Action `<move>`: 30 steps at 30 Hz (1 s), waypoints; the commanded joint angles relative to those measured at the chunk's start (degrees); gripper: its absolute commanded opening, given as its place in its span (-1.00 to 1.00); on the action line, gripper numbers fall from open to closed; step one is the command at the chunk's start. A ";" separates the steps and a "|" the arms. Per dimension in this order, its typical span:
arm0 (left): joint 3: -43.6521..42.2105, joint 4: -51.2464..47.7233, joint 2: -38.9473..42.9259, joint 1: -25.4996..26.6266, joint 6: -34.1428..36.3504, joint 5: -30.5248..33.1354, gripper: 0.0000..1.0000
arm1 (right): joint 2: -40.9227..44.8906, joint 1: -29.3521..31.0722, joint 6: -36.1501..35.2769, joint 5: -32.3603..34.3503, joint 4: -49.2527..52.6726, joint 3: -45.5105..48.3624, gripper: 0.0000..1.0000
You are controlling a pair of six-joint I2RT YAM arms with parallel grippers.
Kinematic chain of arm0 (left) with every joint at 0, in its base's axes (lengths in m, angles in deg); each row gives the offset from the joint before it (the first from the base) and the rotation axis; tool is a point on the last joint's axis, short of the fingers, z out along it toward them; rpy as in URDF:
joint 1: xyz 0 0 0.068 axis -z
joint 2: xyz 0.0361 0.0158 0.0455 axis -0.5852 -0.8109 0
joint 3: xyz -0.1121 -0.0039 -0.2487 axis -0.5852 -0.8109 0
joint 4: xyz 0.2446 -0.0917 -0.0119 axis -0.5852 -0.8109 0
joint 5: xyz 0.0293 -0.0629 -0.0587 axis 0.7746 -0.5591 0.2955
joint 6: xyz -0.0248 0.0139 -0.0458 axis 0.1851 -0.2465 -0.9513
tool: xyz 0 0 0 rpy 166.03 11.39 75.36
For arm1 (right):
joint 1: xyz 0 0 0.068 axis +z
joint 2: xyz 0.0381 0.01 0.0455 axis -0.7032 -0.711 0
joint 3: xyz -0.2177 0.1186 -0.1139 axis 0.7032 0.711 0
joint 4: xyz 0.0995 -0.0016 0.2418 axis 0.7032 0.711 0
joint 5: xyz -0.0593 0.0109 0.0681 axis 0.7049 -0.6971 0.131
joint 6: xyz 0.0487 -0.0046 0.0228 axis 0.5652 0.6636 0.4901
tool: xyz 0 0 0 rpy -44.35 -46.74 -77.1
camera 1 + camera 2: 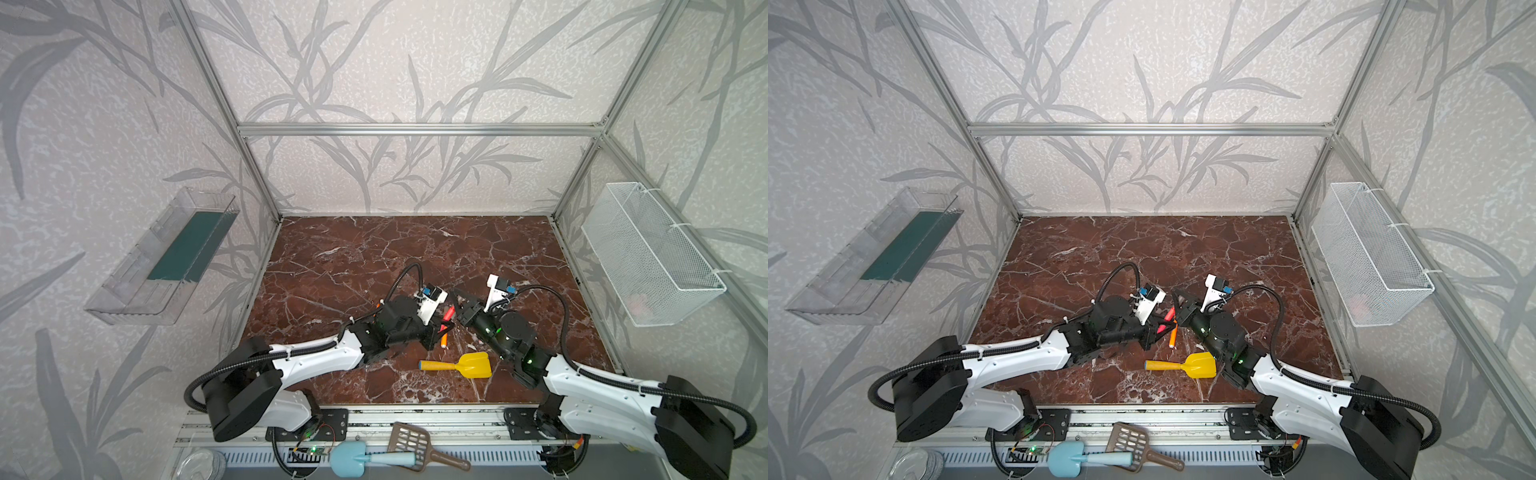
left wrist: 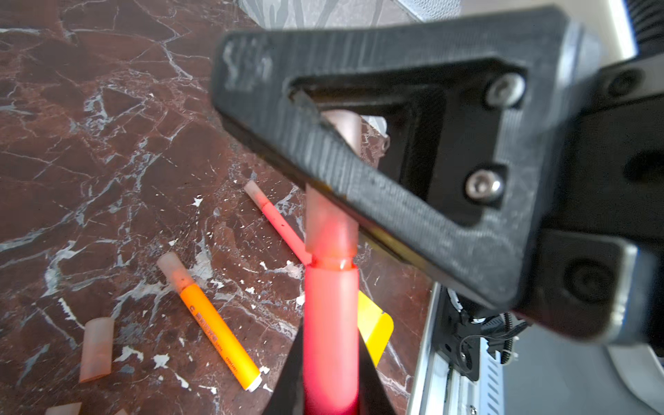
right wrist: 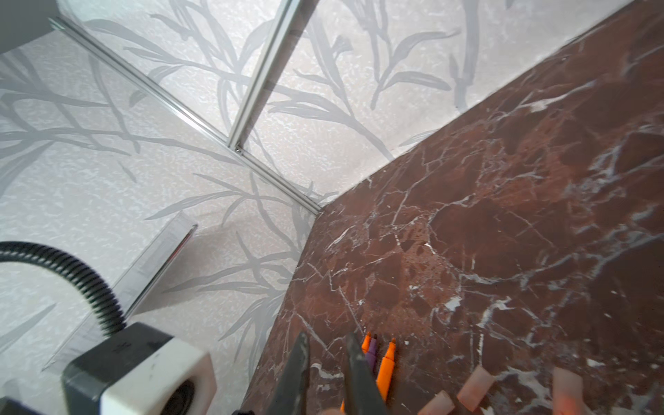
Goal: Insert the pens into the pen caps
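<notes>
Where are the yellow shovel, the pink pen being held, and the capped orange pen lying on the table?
yellow shovel point(image 1: 477, 365): a top view, on its blade.
pink pen point(image 2: 330, 323): left wrist view, on its barrel.
orange pen point(image 2: 215, 330): left wrist view, on its barrel.

Both top views look down from high in front onto the whole table, sharing nearly all of it. The left wrist view looks along its pen, very near the cap in the right jaws. The right wrist view faces a far table corner.
</notes>
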 commanded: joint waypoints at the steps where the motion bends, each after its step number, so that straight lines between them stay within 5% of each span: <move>1: 1.49 9.37 1.49 -2.25 -4.01 0.15 -1.00 | -1.91 3.38 -2.57 -15.23 -6.62 1.55 -1.00; 13: 3.64 7.27 2.38 -7.09 -11.28 -0.74 -1.00 | -6.38 6.83 -8.30 -19.00 -13.29 1.07 -1.00; 19: 5.69 1.24 4.54 -6.94 -6.50 9.30 -1.00 | -6.72 9.34 0.17 -10.82 8.05 -4.25 -1.00; 25: 6.22 0.04 5.11 -6.11 -1.45 17.22 -1.00 | -10.67 13.56 4.20 -9.07 11.96 -6.78 -1.00; 30: 6.37 -0.44 5.70 -6.41 -0.12 15.16 -1.00 | -11.11 13.92 0.66 -8.65 7.57 -5.61 -1.00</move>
